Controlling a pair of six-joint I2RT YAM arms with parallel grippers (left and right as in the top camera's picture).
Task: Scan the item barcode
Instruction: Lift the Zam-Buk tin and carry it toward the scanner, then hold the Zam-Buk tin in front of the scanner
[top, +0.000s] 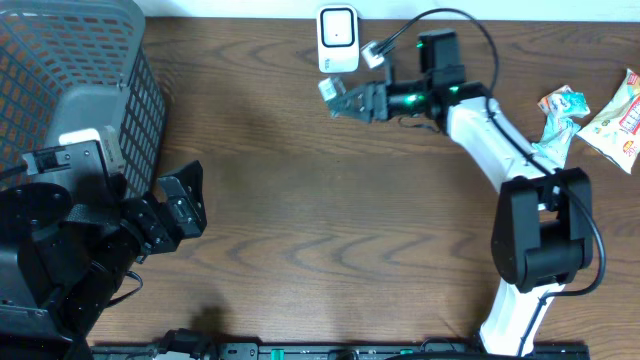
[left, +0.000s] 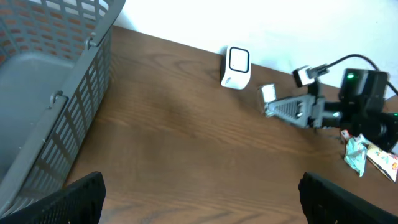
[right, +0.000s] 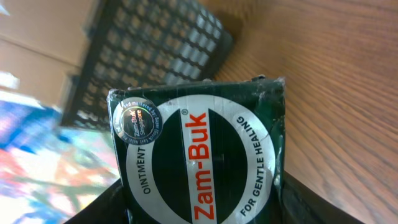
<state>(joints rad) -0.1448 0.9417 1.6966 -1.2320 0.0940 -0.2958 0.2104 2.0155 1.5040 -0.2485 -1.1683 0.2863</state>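
On the wooden table (top: 300, 225), the right gripper (top: 335, 98) clamps a Zam-Buk box (right: 199, 158) beside the white scanner (top: 338, 38), while the left gripper (top: 193, 200) stands spread wide, holding nothing.

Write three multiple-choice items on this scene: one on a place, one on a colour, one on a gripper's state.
1. Where on the table does the white scanner stand?
A. at the far edge
B. at the near edge
C. in the middle

2. What colour is the Zam-Buk box?
A. red
B. dark green
C. yellow

3. How does the left gripper stand?
A. shut on the box
B. shut, empty
C. open, empty

Answers:
1 A: the overhead view shows the scanner at the table's far edge, against the pale strip along it.
2 B: the right wrist view shows a dark green face with a white ring and red lettering.
3 C: the left wrist view shows its fingers far apart with only bare table between them.
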